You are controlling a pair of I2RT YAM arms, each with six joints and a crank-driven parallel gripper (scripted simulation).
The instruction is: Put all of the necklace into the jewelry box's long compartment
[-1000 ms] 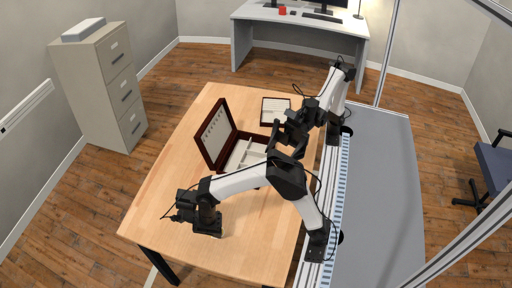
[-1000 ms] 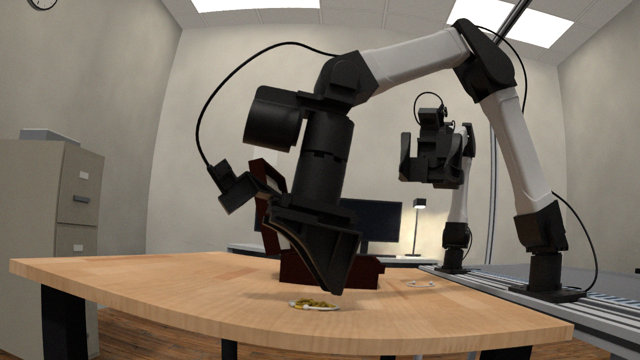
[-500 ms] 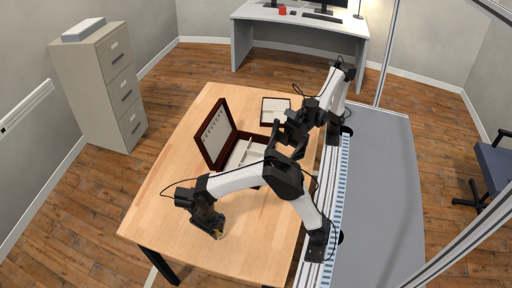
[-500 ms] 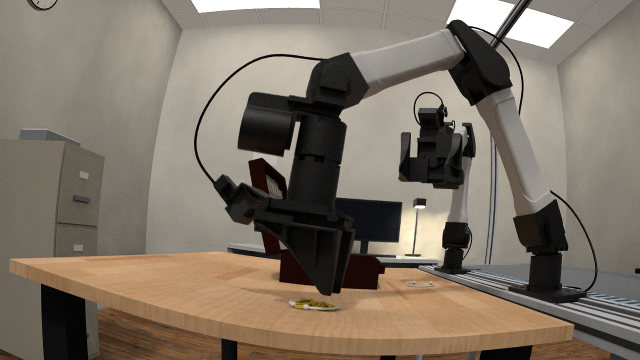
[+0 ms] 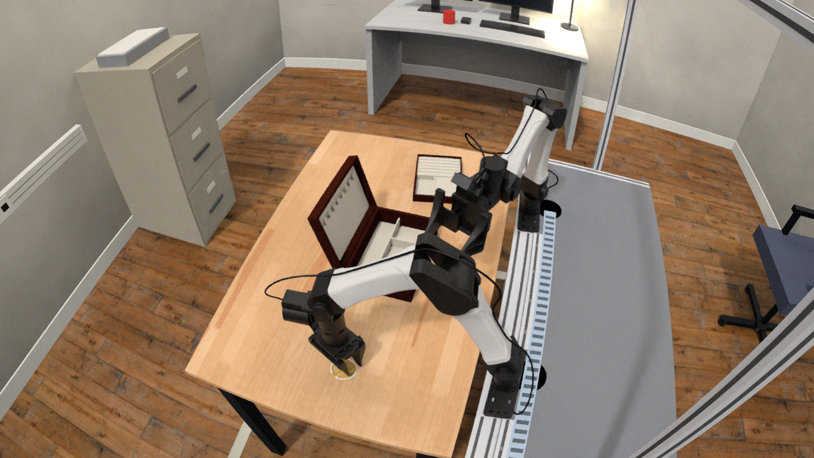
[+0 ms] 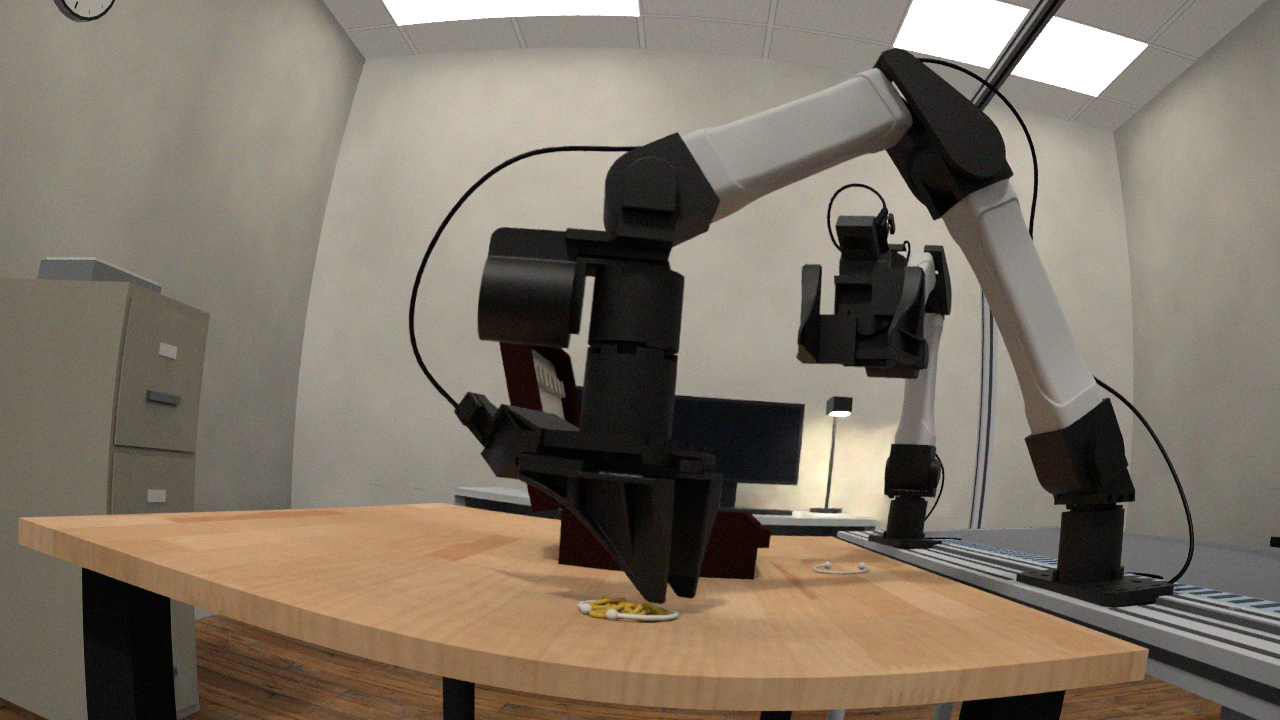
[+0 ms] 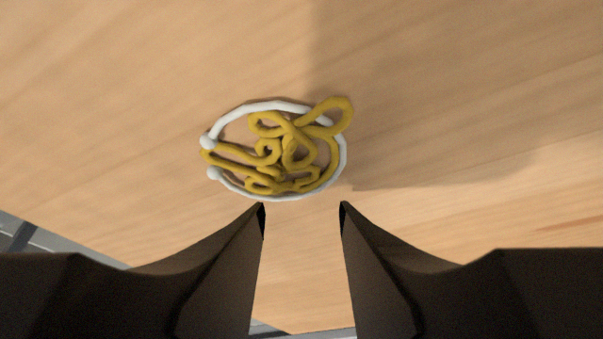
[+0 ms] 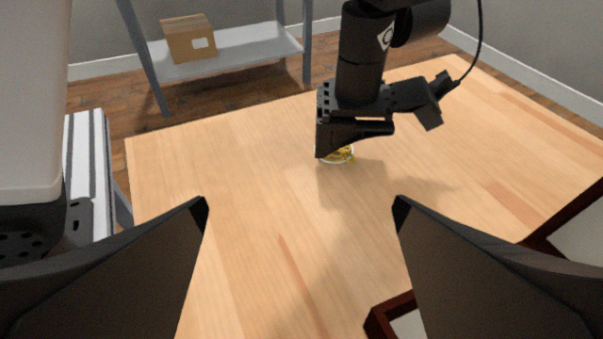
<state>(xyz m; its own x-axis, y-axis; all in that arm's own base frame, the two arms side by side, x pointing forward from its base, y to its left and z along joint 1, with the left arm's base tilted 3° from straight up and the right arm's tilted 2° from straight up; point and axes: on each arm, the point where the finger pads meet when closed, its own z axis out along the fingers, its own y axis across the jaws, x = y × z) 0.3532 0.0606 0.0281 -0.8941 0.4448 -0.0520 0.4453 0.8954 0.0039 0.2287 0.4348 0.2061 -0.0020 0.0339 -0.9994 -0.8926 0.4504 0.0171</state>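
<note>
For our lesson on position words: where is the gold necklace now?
The gold necklace lies heaped mostly inside a white bangle, at the top view's near table end.

In the top view, the necklace point(image 5: 336, 373) point(image 6: 622, 605) point(image 7: 301, 165) point(image 8: 340, 153) is mostly ringed by a bangle point(image 5: 344, 379) point(image 6: 648, 617) point(image 7: 278, 199) point(image 8: 334, 162) on the bench point(image 5: 392, 364) point(image 6: 358, 573) point(image 7: 118, 71) point(image 8: 236, 188), at six o'clock from the jewelry box point(image 5: 402, 215) point(image 6: 729, 546) point(image 8: 393, 303); a tray point(image 5: 428, 187) is placed at one o'clock.

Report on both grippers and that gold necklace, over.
Left gripper part-open, empty, near necklace. Right gripper wide open, empty. Necklace tangled, on table. White bangle around most of it, in the way.
</note>
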